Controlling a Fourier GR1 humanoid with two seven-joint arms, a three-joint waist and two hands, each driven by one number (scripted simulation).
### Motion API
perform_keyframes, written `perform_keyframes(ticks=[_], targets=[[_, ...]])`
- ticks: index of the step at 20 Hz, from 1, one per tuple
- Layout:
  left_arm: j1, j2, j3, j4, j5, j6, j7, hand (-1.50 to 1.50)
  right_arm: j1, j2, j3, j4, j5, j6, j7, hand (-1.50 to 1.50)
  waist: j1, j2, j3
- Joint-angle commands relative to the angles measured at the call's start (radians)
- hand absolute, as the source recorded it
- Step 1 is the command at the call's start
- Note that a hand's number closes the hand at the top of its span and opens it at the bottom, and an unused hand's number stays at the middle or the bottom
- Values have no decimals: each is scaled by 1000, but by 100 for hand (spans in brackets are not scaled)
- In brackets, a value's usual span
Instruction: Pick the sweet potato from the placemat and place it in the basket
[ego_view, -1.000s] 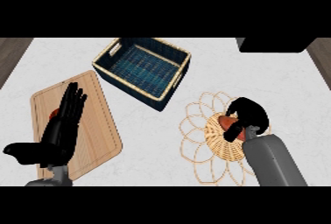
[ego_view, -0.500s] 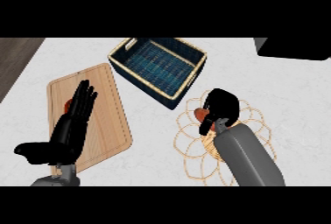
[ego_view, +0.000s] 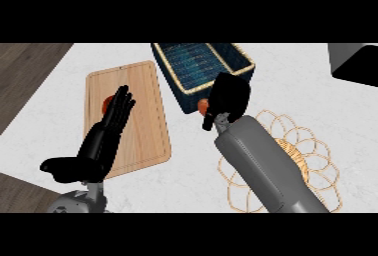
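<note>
Head view, only one we've got: right hand (ego_view: 227, 101) is up off the woven placemat (ego_view: 310, 150), fingers curled round the sweet potato (ego_view: 203, 105), just an orange sliver showing at the hand's left side, rest hidden. It's hanging right at the near wall of the basket (ego_view: 244, 60), not over the opening yet by the look of it. Basket is blue-lined w/ a tan rim, set at an angle toward the surface's far edge, placemat toward the near right corner under the grey forearm.

Left hand (ego_view: 111, 125) rests open, fingers straight, over the wooden cutting board (ego_view: 144, 85) on the surface's left side; something small and orange-red (ego_view: 108, 102) peeks out beside its fingers, can't tell what it is.

Risks from here, my read: potato sits about level w/ the basket's near rim, so a forward move w/o enough lift could knock the wall and shove or tip the basket. Let go too soon and it lands on the surface in front of the basket, not inside. Most of the potato is hidden, so how well it's seated in the fingers can't be judged — could slip mid-carry
</note>
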Motion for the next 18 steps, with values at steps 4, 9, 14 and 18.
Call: perform_keyframes(ticks=[4, 9, 14, 18], targets=[[-31, -11, -22, 27, -6, -9, 12, 0, -199, 4, 8, -6, 20, -206, 153, 150, 36, 3, 0], [-65, -19, -18, 45, -9, -3, 21, 0, -335, 4, 17, -2, 69, -279, 187, 150, 34, -3, -4], [-73, -34, -38, 64, -22, 3, 24, 0, -449, 3, -2, 32, 78, -319, 230, 150, 39, -5, -7], [-67, -30, -36, 75, -22, 0, 25, 0, -501, 3, -27, 85, 74, -337, 285, 150, 38, -7, -9]])
